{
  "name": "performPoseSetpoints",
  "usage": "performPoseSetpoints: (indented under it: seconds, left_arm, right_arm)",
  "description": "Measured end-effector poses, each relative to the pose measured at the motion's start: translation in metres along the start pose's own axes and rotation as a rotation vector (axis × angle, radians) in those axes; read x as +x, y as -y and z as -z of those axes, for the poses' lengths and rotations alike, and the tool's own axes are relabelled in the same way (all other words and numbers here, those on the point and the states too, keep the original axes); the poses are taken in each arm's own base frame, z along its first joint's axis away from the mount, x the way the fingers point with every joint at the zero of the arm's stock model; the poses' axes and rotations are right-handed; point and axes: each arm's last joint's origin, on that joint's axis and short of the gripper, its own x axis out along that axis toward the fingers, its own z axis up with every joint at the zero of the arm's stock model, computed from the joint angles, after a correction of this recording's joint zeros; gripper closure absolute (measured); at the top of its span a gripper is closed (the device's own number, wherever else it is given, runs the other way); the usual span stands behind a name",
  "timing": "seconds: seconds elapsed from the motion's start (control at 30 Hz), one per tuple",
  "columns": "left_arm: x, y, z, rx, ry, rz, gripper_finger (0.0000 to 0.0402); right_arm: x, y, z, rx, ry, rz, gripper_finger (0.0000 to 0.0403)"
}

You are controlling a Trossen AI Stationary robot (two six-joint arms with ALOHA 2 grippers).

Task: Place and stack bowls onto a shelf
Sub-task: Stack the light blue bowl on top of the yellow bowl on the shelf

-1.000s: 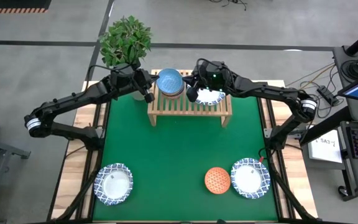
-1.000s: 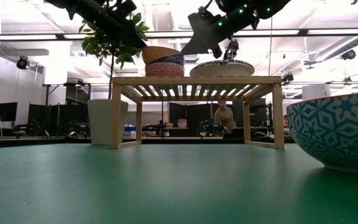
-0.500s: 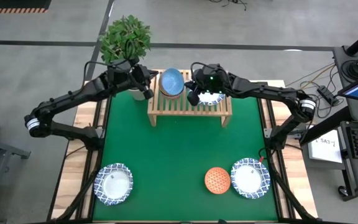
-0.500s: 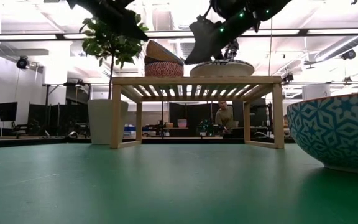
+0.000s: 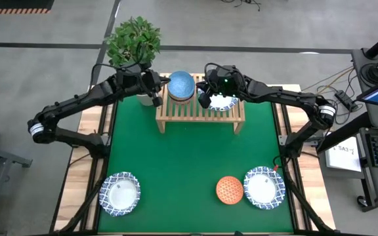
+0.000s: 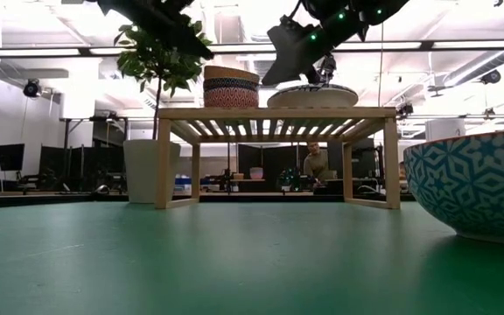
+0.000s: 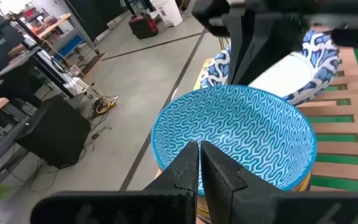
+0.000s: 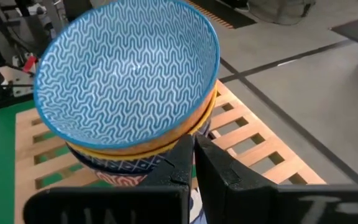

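Green matting (image 5: 189, 151) covers the table, with a lab room of desks and ceiling lights beyond it and a person (image 6: 314, 164) seated far off behind the shelf.

At 7 o'clock on the mat sits a wide white bowl (image 5: 119, 194). At 11 o'clock, on the mat's corner, stands a plant (image 5: 133, 40) in its white pot. The left gripper (image 5: 155, 82) hovers just beside the left end of the shelf (image 5: 200, 113), its fingers (image 7: 191, 163) pressed together and holding nothing, close to the rim of the small stack.

The shelf stands at 12 o'clock. On its left half sits a stack of small bowls (image 6: 230, 90), a light blue one (image 5: 180, 84) on top, yellow-orange and dark blue ones beneath it. On its right half lies a wide patterned bowl (image 5: 224, 101). The right gripper (image 5: 203, 99) hangs over the shelf between the stack and this bowl, fingers (image 8: 185, 155) closed and empty.

At 5 o'clock rest an orange-red dotted bowl (image 5: 229, 189) and, just beside it, another wide white one (image 5: 264, 187).
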Motion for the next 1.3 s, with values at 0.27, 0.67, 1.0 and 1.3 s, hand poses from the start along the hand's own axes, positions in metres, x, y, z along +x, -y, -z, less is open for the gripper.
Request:
performPoseSetpoints:
  seconds: [0.27, 0.67, 1.0, 1.3]
  left_arm:
    - [0.016, 0.002, 0.008, 0.002, -0.069, -0.03, 0.0402]
    - [0.008, 0.0, 0.007, -0.024, -0.075, -0.043, 0.0402]
    - [0.001, -0.002, 0.005, -0.021, -0.084, -0.084, 0.0402]
    - [-0.026, 0.001, 0.013, 0.049, -0.205, -0.038, 0.0402]
  right_arm:
    - [-0.001, 0.0, -0.001, 0.0, 0.006, 0.0, 0.0394]
    - [-0.001, 0.0, -0.007, -0.014, 0.06, 0.001, 0.0394]
    - [-0.001, 0.0, -0.01, -0.014, 0.089, 0.001, 0.0394]
    - [-0.001, 0.0, -0.009, -0.021, 0.083, 0.002, 0.0394]
